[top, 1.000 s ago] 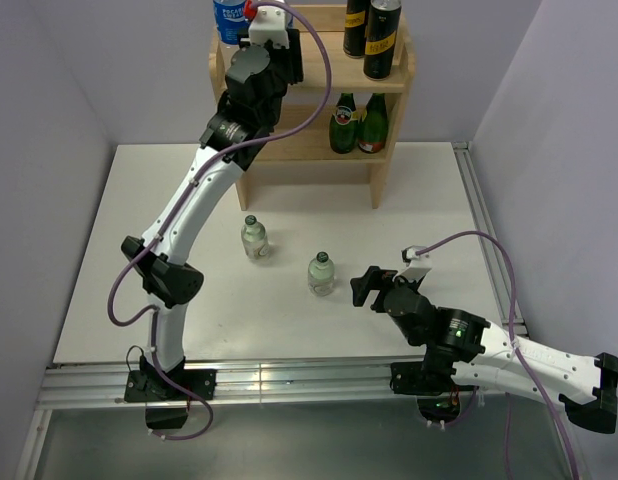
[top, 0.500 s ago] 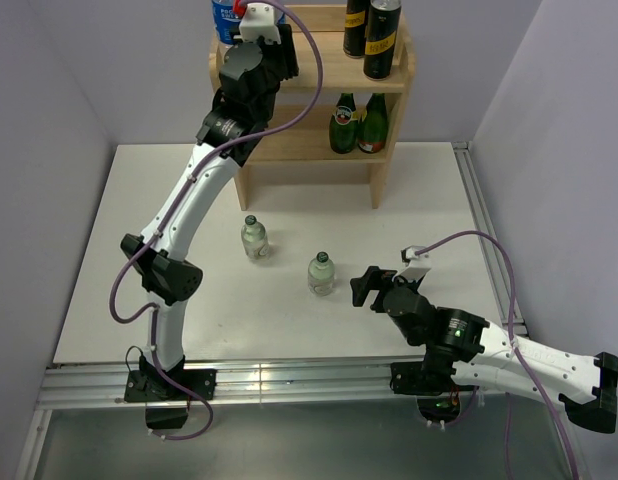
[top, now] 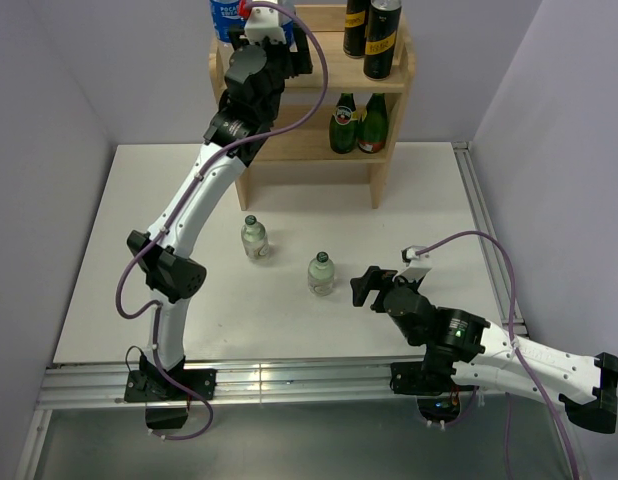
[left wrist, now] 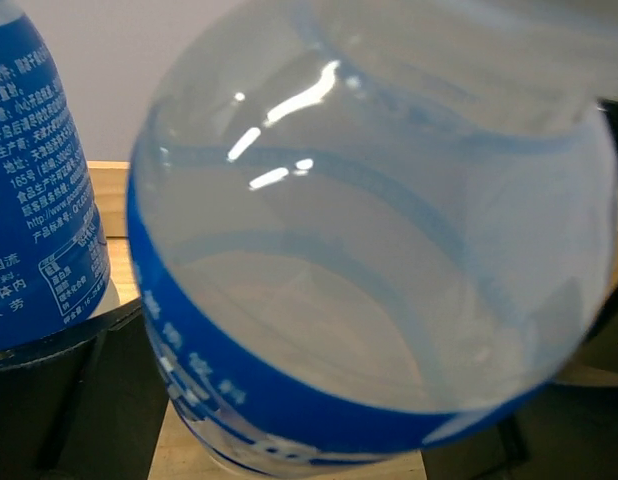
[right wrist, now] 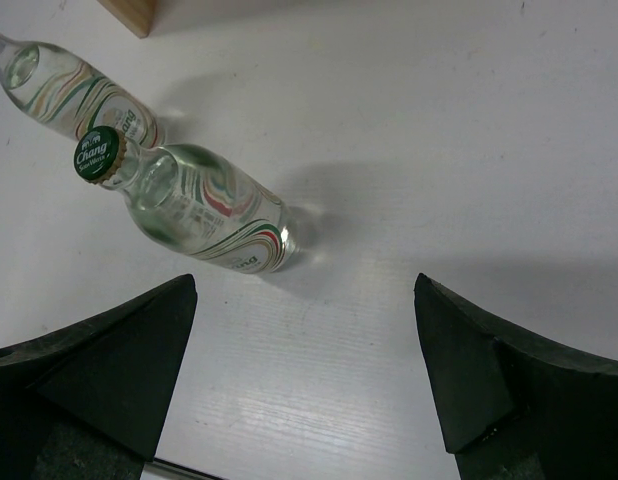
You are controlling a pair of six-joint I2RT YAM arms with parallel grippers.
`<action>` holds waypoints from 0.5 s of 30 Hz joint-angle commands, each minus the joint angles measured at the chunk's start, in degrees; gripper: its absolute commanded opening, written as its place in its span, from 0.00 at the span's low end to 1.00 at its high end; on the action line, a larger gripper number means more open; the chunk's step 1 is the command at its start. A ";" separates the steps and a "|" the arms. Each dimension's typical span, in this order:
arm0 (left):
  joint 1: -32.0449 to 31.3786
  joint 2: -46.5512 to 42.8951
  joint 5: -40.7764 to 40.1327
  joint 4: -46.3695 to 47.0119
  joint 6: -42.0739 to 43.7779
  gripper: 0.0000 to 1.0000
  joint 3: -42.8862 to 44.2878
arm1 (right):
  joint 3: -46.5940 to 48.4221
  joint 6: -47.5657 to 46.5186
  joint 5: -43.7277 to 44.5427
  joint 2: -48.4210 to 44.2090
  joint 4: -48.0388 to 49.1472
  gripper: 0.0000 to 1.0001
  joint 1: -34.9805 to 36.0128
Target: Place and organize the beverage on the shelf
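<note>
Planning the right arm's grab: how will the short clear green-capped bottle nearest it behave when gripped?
The short clear green-capped bottle looks smooth and glassy, so probably slippery and breakable. Standing upright on a small base, it may tip if nudged, then roll.

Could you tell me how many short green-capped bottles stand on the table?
2, both upright: left bottle nearest the shelf, right bottle farther from it. None looks hidden.

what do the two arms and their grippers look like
The left arm and right arm both have white tubular links joined by chunky black joints, each trailed by a looping purple cable. The right gripper has broad matte black wedge-shaped fingers.
</note>
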 commanded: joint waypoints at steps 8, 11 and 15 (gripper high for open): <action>0.51 1.21 -0.15 2.14 -0.51 0.90 2.85 | -0.20 0.01 1.07 -0.57 1.59 0.96 0.37; 0.86 2.00 0.03 1.70 -1.12 0.90 3.46 | -0.12 0.01 0.98 -0.48 1.59 0.96 0.37; 1.48 2.88 0.38 1.52 -2.18 0.90 3.20 | -0.20 -0.08 0.98 -0.66 1.76 0.96 0.37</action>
